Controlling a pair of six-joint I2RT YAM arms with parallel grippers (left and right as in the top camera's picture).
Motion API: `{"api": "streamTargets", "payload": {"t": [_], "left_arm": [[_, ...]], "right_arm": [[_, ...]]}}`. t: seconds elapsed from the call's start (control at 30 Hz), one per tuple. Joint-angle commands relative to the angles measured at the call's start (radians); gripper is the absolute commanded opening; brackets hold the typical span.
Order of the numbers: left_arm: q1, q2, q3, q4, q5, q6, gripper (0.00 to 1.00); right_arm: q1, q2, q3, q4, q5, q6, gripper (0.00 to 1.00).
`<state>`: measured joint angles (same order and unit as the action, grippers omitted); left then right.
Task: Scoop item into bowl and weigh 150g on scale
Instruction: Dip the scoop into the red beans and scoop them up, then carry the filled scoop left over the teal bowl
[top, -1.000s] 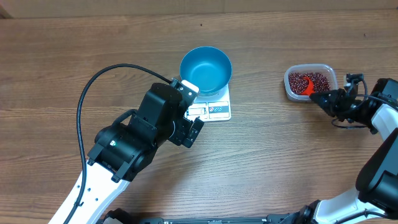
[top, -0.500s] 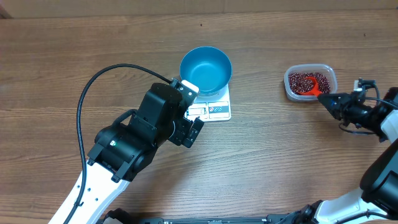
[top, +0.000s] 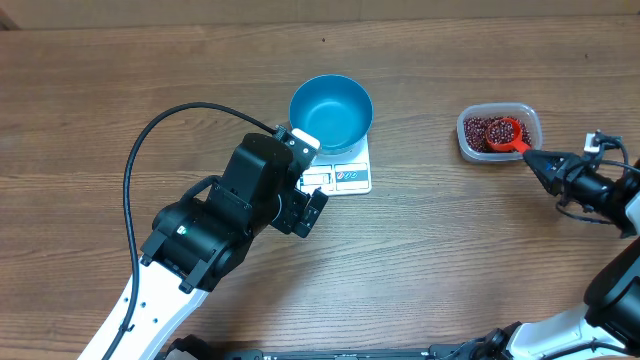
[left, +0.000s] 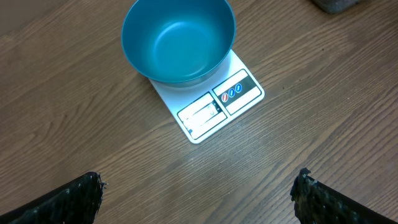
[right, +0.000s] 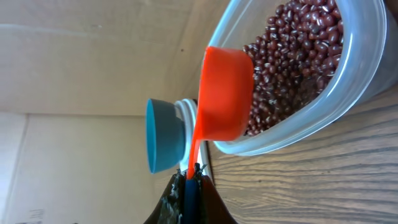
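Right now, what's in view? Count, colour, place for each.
beans: many, dark red, in the tub
tub: 1, clear, table's right side
scoop: 1, red-orange, at the tub, handle in the right tool
bowl: 1, blue, empty, on the scale
scale: 1, white, table centre
table: 1, brown wood
cable: 1, black, looping off the left arm
left tool: open, near the scale, holding nothing
right tool: shut on the scoop

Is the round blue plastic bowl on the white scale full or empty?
Empty. The bowl shows a bare blue bottom, nothing inside.
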<state>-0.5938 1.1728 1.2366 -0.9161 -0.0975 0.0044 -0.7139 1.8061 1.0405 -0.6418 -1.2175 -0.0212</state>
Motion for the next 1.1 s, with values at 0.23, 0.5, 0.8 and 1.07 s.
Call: {"api": "streamTargets", "payload": {"t": [0.23, 0.5, 0.8, 1.07], "left_arm": [[0.005, 0.005, -0.003, 0.004, 0.013, 0.015, 1.00], [0.005, 0.005, -0.003, 0.004, 0.013, 0.015, 1.00], [0.005, 0.005, -0.003, 0.004, 0.013, 0.015, 1.00], [0.005, 0.005, -0.003, 0.004, 0.013, 0.015, 0.99]], "right_arm": [[-0.030, 0.004, -0.006, 0.000, -0.184, -0.008, 0.04], [-0.027, 0.004, -0.006, 0.001, -0.334, -0.009, 0.04], [0.037, 0.004, -0.006, 0.000, -0.352, -0.008, 0.04], [0.165, 0.004, -0.006, 0.002, -0.352, -0.008, 0.04]]}}
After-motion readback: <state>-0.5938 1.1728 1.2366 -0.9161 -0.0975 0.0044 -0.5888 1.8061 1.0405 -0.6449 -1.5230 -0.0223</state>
